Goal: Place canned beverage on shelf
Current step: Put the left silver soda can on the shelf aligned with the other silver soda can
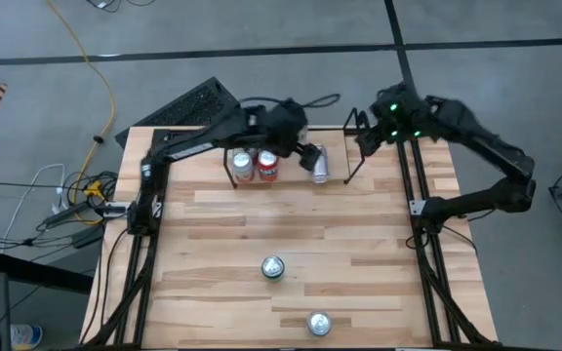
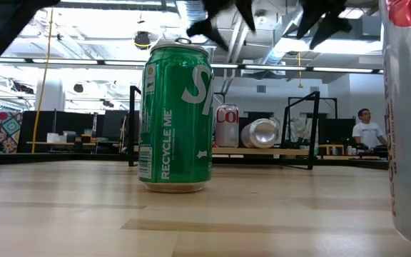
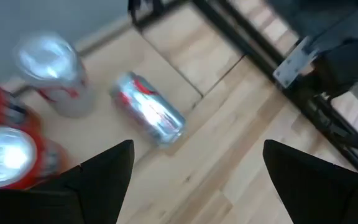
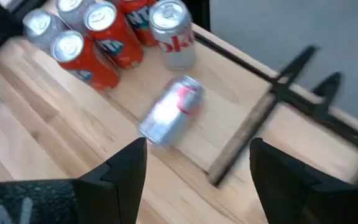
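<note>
A light wood table (image 1: 291, 234) fills the high view, with the shelf (image 1: 291, 175) at its 12 o'clock edge. Upright cans (image 1: 252, 164) stand in the shelf's left part; a silver can (image 1: 320, 166) lies tipped on its side just right of them. The left gripper (image 1: 305, 156) hovers over that fallen can, fingers spread, grasping nothing. The right gripper (image 1: 367, 136) waits at 1 o'clock, jaws apart and empty. A green can (image 1: 273, 267) and another silver can (image 1: 318, 323) stand toward 6 o'clock

I see the shelf (image 1: 349, 146) at the frame's upper centre; upright cans (image 1: 252, 164) stand in its left part, a tipped can (image 1: 320, 168) lies right of them. Two more cans (image 1: 273, 267) stand lower centre on the tabletop (image 1: 213, 253).
</note>
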{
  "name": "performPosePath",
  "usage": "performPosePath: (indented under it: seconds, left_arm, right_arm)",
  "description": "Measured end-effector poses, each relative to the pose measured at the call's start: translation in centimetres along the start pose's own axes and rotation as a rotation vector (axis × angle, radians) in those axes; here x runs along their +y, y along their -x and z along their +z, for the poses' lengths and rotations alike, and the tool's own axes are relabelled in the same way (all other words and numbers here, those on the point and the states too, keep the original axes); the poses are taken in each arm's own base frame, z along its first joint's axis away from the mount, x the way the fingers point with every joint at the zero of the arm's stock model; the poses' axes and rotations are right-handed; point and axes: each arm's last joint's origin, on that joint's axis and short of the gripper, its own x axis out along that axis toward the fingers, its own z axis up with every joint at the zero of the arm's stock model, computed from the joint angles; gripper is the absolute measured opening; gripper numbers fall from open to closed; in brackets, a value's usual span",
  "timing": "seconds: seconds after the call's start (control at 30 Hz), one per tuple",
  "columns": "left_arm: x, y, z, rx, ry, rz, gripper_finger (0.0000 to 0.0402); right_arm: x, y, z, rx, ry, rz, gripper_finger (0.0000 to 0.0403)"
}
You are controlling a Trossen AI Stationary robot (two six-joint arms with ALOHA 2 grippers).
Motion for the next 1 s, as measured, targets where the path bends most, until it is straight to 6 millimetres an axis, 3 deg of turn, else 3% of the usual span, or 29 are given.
performPosePath:
  seconds: [0.23, 0.4, 0.63, 0.8, 1.0]
  left_arm:
    - [0.2, 9.5, 0.9, -0.25, -0.081, 0.084, 0.0341]
    - [0.7, 12.8, 0.7, -0.34, -0.141, 0.21, 0.0341]
    - [1.1, 14.1, 0.3, -0.322, -0.162, 0.219, 0.0341]
    - [1.2, 14.2, 0.0, -0.301, -0.177, 0.226, 0.0341]
    - [1.2, 14.2, 0.1, -0.303, -0.175, 0.227, 0.0341]
  right_arm:
    - [1.0, -6.6, -1.4, -0.026, -0.129, 0.041, 0.026]
    - [0.8, -7.8, -1.5, 0.01, -0.144, 0.01, 0.026]
    - [0.3, -5.0, -2.0, -0.068, -0.191, 0.003, 0.026]
    - [-1.3, -2.8, -3.5, -0.098, -0.237, -0.245, 0.026]
    - [-3.1, -2.9, -4.5, -0.004, -0.247, -0.46, 0.026]
